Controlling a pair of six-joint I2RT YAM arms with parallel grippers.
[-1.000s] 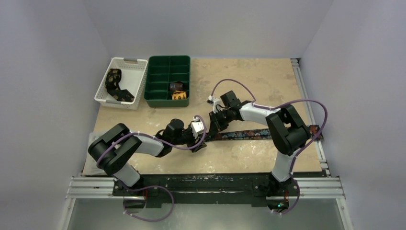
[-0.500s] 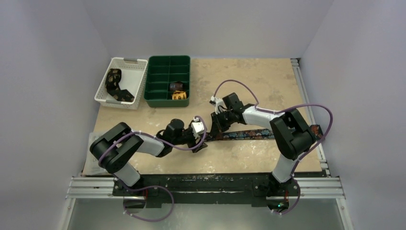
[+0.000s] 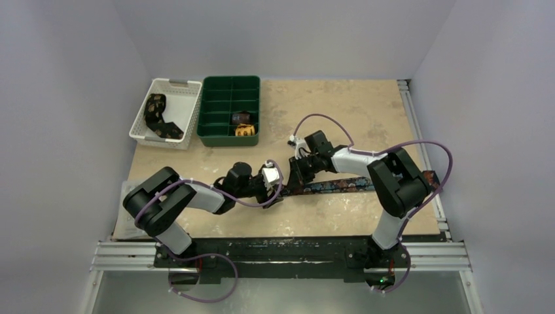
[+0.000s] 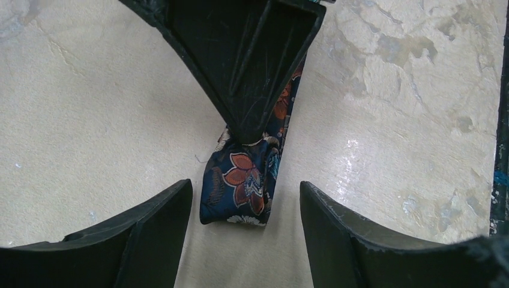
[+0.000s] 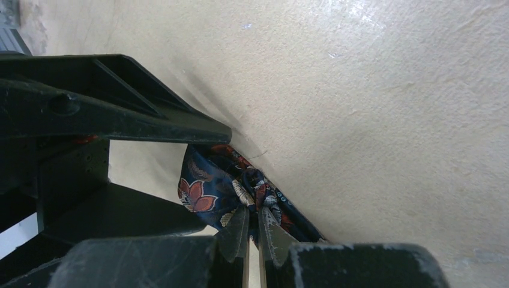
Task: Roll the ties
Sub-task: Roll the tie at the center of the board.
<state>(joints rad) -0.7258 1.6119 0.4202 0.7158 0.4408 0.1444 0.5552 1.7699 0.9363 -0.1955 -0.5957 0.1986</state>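
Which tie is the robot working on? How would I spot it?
Look at the middle of the beige table. A long tie lies flat there, stretching rightward, one end pinched in the right pincer. Unlike the ties in the green tray and white basket at the back left, it is navy with red flowers.

The long narrow fabric necktie point(image 4: 240, 183) is dark navy with orange-red flowers; the compartmented plastic tray point(image 3: 207, 111) is dark green.

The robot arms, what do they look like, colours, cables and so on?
The left arm and right arm have white links between bulky black joints, with a thin purple cable looping along each. The grippers' fingers are scuffed black plastic wedges.
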